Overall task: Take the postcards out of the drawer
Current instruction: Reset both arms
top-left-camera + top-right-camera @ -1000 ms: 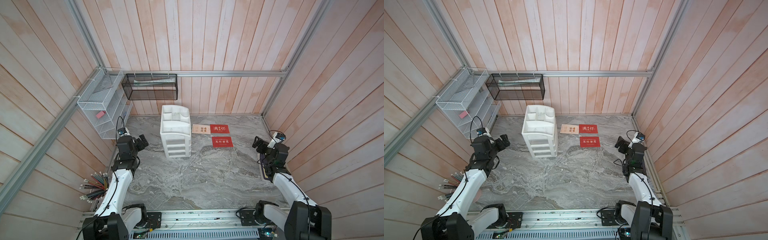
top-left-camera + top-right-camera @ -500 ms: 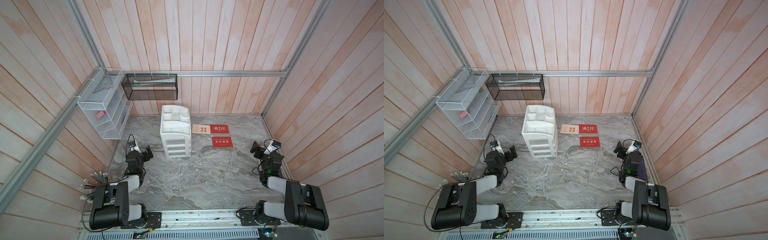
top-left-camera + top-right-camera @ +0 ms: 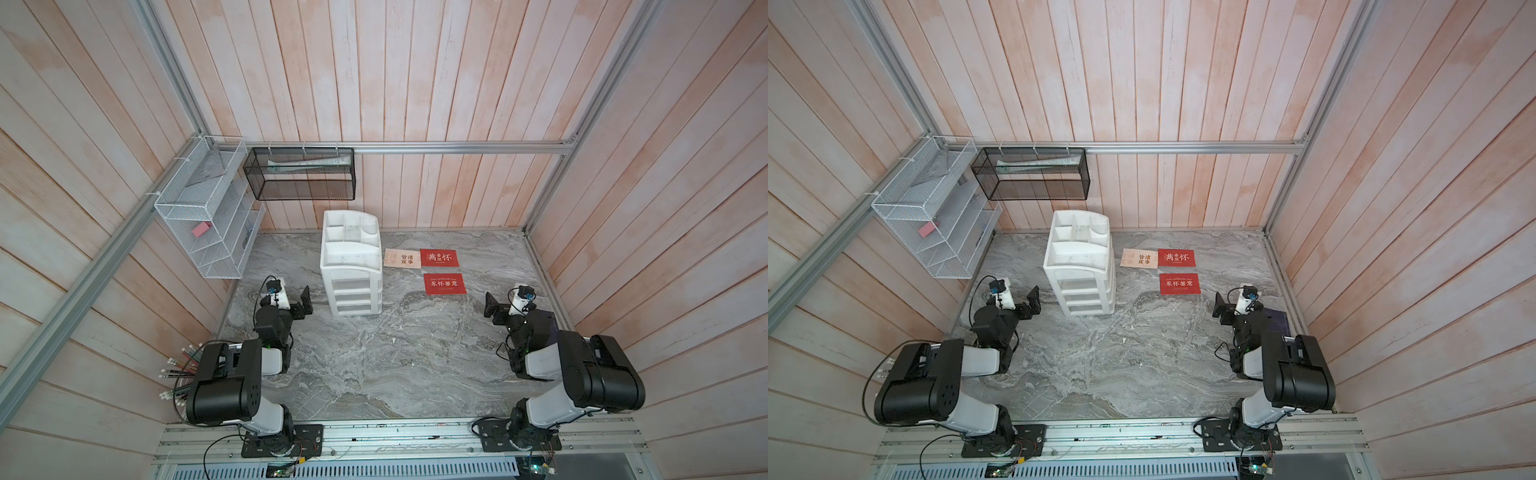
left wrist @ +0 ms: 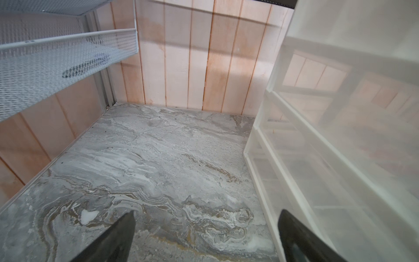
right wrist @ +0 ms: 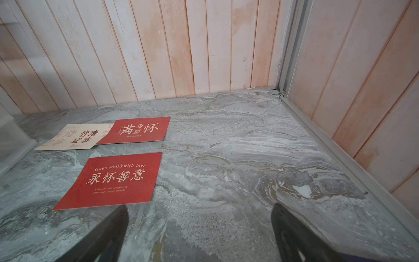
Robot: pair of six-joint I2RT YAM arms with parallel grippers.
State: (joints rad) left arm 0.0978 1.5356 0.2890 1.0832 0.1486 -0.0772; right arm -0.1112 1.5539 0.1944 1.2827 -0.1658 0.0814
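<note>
Three postcards lie flat on the marble table, to the right of the white drawer unit (image 3: pixel 351 266): a beige one (image 3: pixel 400 258), a red one (image 3: pixel 439 257) touching it, and a second red one (image 3: pixel 445 284) nearer the front. The right wrist view shows the same beige card (image 5: pixel 74 137) and the two red cards (image 5: pixel 140 129) (image 5: pixel 113 180). All drawer fronts (image 3: pixel 356 296) look shut. My left gripper (image 3: pixel 301 305) (image 4: pixel 206 215) hovers low, left of the unit, open and empty. My right gripper (image 3: pixel 494 309) (image 5: pixel 199 207) is open and empty, to the right of the nearer red card.
A white wire rack (image 3: pixel 208 220) holding a pink block (image 3: pixel 201 229) hangs on the left wall, and a black mesh basket (image 3: pixel 299 174) hangs on the back wall. Pencils (image 3: pixel 178 374) stick out at the front left. A dark navy booklet (image 3: pixel 1277 318) lies under my right arm.
Both arms have folded back and down toward their bases, bringing the grippers lower and nearer the front. The postcards and the drawer unit have not moved.
</note>
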